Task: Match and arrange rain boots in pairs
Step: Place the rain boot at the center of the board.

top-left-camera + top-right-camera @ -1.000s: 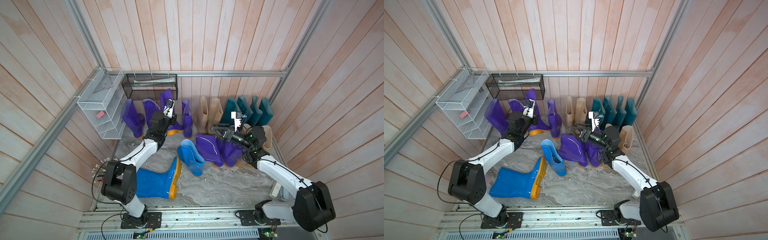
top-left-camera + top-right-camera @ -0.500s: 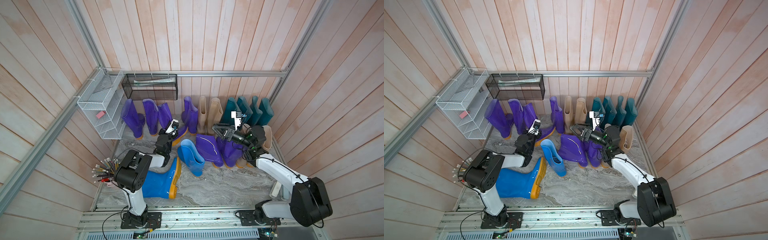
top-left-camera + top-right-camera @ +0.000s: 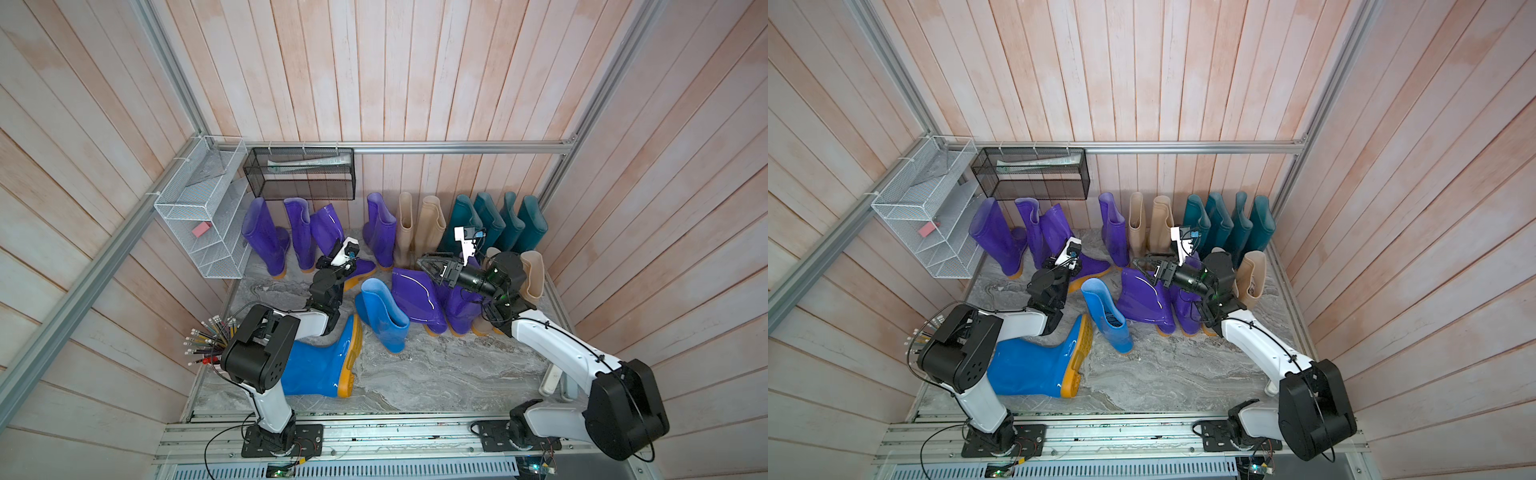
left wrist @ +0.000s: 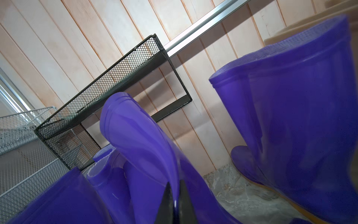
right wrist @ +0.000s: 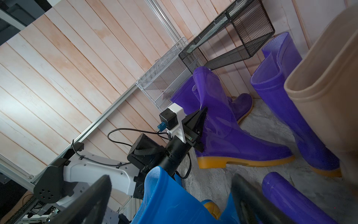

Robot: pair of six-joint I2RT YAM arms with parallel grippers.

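Observation:
My left gripper point(image 3: 347, 266) point(image 4: 175, 203) is shut on the shaft wall of a purple rain boot point(image 3: 330, 230) point(image 4: 135, 135), which leans with its orange sole on the floor; the right wrist view shows the same purple boot point(image 5: 222, 124). Other purple point(image 3: 266, 237), beige point(image 3: 432, 224) and teal rain boots point(image 3: 494, 220) line the back wall. My right gripper point(image 3: 428, 266) point(image 5: 170, 199) hangs open above two purple boots point(image 3: 415, 299) in the middle, with an upright blue boot point(image 3: 382, 316) point(image 5: 164, 203) to the left of its jaws. Another blue boot point(image 3: 320, 365) lies on its side under my left arm.
A white wire shelf point(image 3: 199, 224) and a black mesh basket point(image 3: 303, 174) hang on the back left walls. A cup of pencils point(image 3: 208, 340) stands at the floor's left edge. One beige boot point(image 3: 534, 274) stands by the right wall. Wooden walls close in three sides.
My left gripper has drawn back from the back row and come down, bringing the purple boot with it to the floor. The right arm has barely moved.

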